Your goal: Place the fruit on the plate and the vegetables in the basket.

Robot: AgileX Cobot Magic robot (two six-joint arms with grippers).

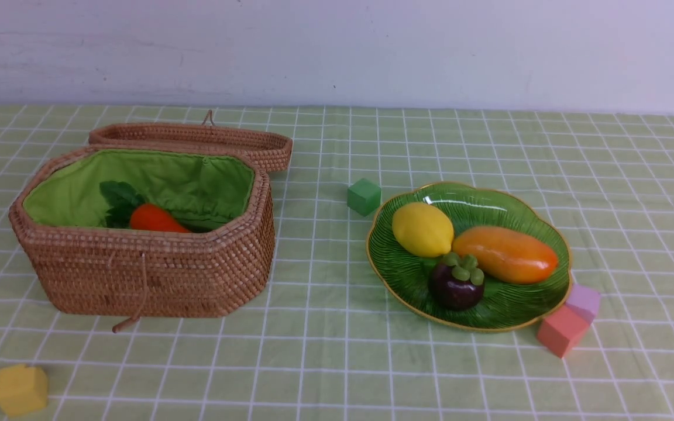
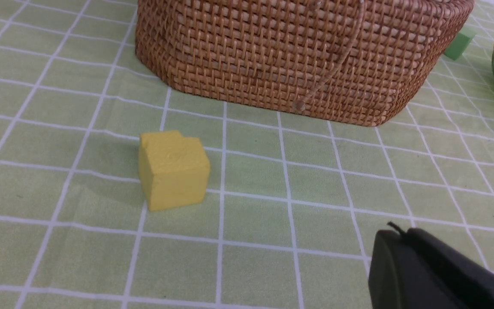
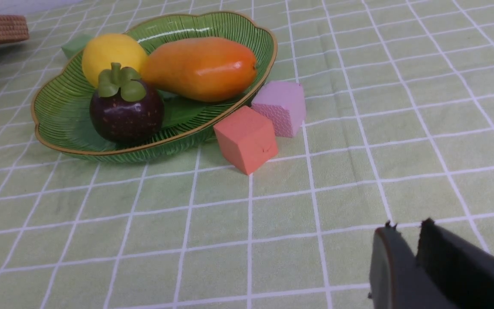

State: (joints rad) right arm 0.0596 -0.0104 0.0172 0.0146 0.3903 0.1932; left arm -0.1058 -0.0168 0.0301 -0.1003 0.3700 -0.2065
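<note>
Yellow cube (image 1: 20,389): foam, nearest of all, at the front left of the checked green tablecloth (image 1: 325,362), near the basket's front wall but apart from it.
Left gripper (image 2: 395,240): low over the cloth beside the yellow cube; fingers pressed together, nothing between them.
Right gripper (image 3: 405,240): low over bare cloth, near the plate; a narrow slit shows between the fingers, nothing in it.
Coral cube (image 1: 560,330): touching the plate's front right edge, with the pink cube (image 1: 584,302) just behind it.
Basket (image 1: 155,275): woven wicker, on the left, open, green lining showing.
Vegetables: the carrot (image 1: 155,220) with its green leaves lies inside the basket; any other pieces are hidden by the wall.
Plate (image 1: 506,310): green, gold-rimmed, on the right.
Fruit: all on the plate; mangosteen (image 1: 456,284) in front, mango (image 1: 505,254) to its right behind, lemon (image 1: 422,228) at the back left, the three touching.
Green cube (image 1: 364,196): just beyond the plate's left rim.
Lid (image 1: 196,139): lies behind the basket, against its back edge.
</note>
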